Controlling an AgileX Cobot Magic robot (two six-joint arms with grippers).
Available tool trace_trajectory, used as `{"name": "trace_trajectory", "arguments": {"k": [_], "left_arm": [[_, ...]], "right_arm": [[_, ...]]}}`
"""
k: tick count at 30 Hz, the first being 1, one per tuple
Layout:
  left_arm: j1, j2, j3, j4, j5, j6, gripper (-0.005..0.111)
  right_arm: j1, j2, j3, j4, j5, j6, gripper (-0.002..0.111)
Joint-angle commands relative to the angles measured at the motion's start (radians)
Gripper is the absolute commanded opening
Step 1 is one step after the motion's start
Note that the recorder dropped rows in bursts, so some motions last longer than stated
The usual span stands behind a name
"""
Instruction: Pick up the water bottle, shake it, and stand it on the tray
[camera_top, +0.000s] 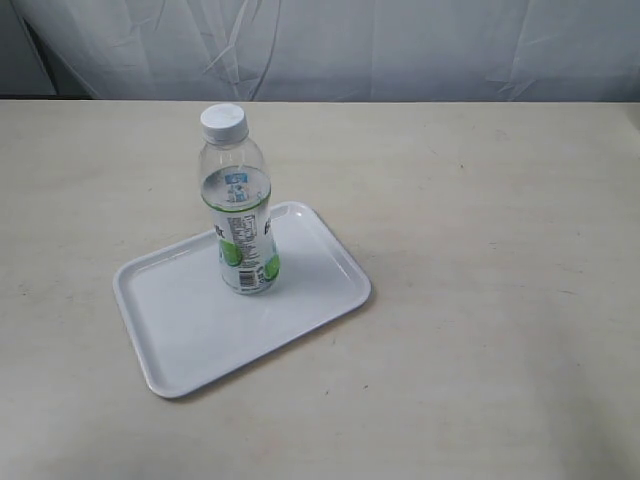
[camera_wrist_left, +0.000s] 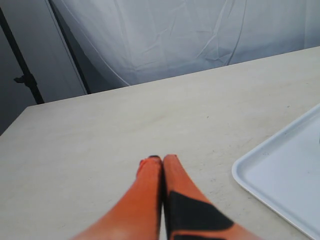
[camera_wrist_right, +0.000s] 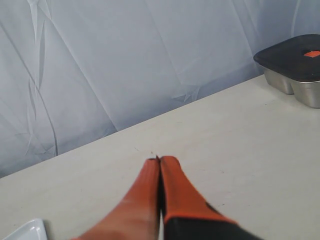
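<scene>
The water bottle (camera_top: 239, 201), clear with a white cap and a green-and-white lime label, stands upright on the white tray (camera_top: 190, 320) in the exterior view. No gripper touches it, and neither arm shows in that view. My left gripper (camera_wrist_left: 162, 159) is shut with nothing between its orange fingers; a corner of the tray (camera_wrist_left: 285, 177) lies off to one side of it over bare table. My right gripper (camera_wrist_right: 159, 160) is also shut and empty, with a small corner of the tray (camera_wrist_right: 30, 231) at the picture's edge. The bottle is out of both wrist views.
The tray sits on a beige table (camera_top: 480, 250) backed by a white cloth (camera_top: 400, 45). A metal container with a dark lid (camera_wrist_right: 295, 67) stands at the table's far edge in the right wrist view. A dark stand pole (camera_wrist_left: 22, 75) rises beyond the table.
</scene>
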Motion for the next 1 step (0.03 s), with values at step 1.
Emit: {"name": "trace_trajectory", "arguments": {"k": [1], "left_arm": [[-0.002,-0.005,0.004,-0.004,-0.013,-0.004,0.000]], "right_arm": [[-0.006,-0.008,0.003,-0.001,-0.008,-0.004,-0.001]]}}
